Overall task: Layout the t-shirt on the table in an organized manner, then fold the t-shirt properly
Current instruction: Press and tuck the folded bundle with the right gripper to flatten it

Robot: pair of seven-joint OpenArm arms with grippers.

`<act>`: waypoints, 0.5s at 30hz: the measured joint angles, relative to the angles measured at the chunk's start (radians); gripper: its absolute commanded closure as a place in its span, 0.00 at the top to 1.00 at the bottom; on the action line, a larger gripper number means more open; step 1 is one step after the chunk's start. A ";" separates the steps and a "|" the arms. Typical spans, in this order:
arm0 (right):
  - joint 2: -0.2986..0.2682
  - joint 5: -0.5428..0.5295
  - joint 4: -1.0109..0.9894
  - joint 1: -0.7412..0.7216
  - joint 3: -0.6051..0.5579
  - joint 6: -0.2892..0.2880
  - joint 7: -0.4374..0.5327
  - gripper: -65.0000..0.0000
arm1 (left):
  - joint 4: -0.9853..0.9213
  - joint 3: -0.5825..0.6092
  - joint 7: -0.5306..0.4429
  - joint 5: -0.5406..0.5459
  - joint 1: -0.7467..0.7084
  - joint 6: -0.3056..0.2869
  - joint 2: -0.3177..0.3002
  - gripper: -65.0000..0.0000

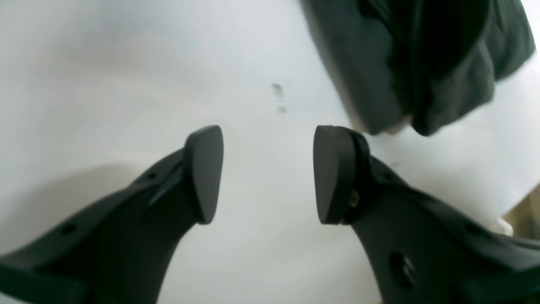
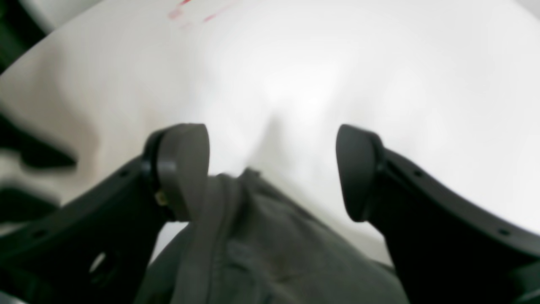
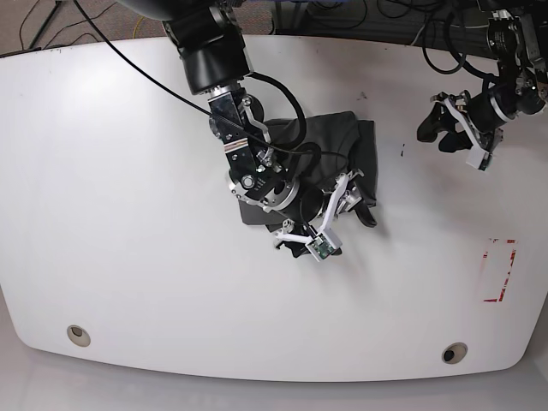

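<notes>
A robotics lab or test bench, by the look of it: two robot arms work over a large glossy white table with round grommet holes, and loose black cables trail along the floor past its far edge.

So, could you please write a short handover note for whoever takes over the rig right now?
Left gripper: open, holds nothing, off to the side of the t-shirt over bare table.
Right gripper: open, right at the cloth; a fold lies between its jaws, not pinched.
T-shirt: bunched in a crumpled heap near the table's middle, partly under the right arm.
Done: nothing visible; the shirt is neither spread out nor folded.
Left: lay it flat and straighten it, then fold it.
</notes>
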State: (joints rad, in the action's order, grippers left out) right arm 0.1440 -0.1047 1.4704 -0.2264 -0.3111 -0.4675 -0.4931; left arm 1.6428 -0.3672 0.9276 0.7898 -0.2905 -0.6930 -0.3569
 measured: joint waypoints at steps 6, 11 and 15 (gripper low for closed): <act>-0.051 -0.014 0.151 0.033 -0.003 0.000 -0.044 0.70 | 0.031 0.071 0.005 -0.009 0.001 0.001 0.001 0.49; -0.129 -0.013 0.265 0.084 0.001 -0.003 -0.162 0.70 | 0.116 0.136 0.003 -0.003 0.005 0.000 -0.003 0.49; -0.185 -0.003 0.327 0.147 0.009 0.004 -0.200 0.65 | 0.141 0.153 -0.002 0.020 0.021 -0.005 0.008 0.49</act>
State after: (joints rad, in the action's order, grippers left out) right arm -0.0414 -0.1074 1.7977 -0.0792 -0.3019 -0.4633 -0.6933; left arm 1.7840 -0.2142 0.9257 0.8101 -0.2699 -0.6979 -0.3492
